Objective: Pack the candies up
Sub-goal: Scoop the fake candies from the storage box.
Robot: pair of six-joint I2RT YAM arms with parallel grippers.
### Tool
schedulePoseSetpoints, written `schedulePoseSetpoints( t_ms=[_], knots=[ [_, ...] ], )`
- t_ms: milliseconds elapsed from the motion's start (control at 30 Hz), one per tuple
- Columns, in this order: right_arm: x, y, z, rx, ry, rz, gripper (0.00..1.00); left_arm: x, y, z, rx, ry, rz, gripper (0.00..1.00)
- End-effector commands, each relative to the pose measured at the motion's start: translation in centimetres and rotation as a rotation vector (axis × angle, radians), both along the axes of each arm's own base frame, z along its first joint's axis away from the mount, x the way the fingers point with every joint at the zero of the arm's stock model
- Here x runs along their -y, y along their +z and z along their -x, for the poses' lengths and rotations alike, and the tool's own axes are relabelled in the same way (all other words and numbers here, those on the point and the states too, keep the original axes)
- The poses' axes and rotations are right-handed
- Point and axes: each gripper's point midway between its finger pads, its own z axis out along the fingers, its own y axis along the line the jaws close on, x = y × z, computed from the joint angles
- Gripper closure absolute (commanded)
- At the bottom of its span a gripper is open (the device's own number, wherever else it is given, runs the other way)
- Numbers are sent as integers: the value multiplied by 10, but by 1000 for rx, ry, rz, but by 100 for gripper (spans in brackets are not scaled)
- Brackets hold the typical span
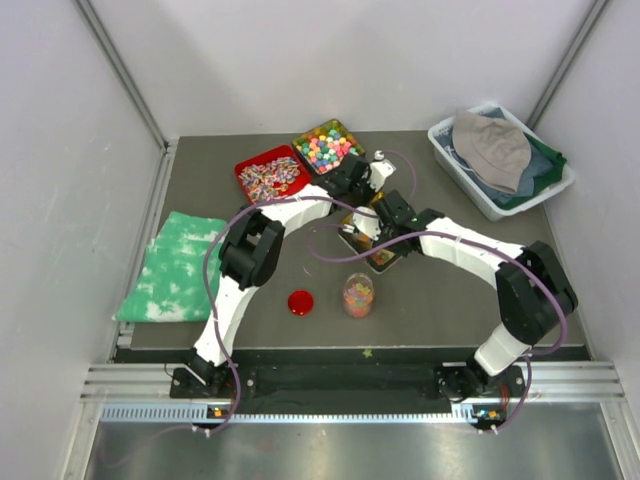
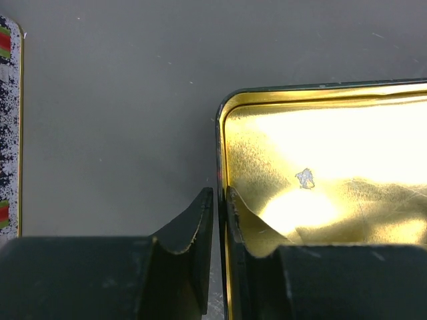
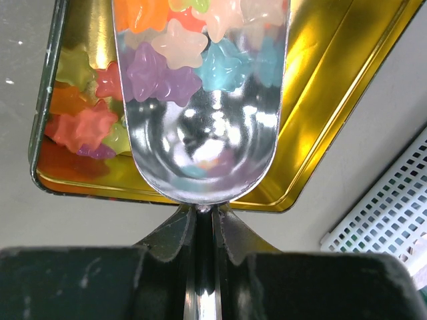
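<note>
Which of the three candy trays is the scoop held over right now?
The gold-lined tin of star-shaped jellies, under the scoop; the red tray of striped sweets and the back tin of pastel balls sit clear of it.

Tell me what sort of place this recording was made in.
Probably a robot test cell in a lab: plain white panel walls box in a dark grey tabletop, and two white-and-black robot arms are bolted to an aluminium rail at its near edge.
</note>
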Motion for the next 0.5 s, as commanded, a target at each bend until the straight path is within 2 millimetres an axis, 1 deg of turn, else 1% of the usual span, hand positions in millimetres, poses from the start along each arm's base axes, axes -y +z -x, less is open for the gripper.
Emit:
schedulePoseSetpoints(
  t_ms=[0,67,100,167,200,233,300,333,433,467],
  knots=[
    [-3,4,-12,28,-34,-26,100,3,2,-11,31,6,46,76],
    [-2,2,-12,25,-39,-24,100,3,1,-12,24,12,52,69],
    [-2,1,-12,16,-34,-25,100,2,2,-13,19,16,58,62],
    [-2,-2,-11,7,-32,-25,100,5,12,-17,20,22,83,54],
    [-3,-3,-10,5,-29,-27,100,3,16,-17,11,22,91,48],
    [-2,-5,-10,-5,-31,-20,100,5,24,-20,16,25,109,47],
    [-3,-6,-10,-8,-30,-24,100,6,34,-19,13,18,129,42],
    [-3,-5,-10,-6,-31,-23,100,7,47,-21,23,16,150,40],
    [-6,-3,-11,-4,-31,-36,100,9,65,-20,16,11,179,38],
    [-6,-2,-11,-5,-32,-39,100,9,68,-20,15,11,187,38]
  ],
)
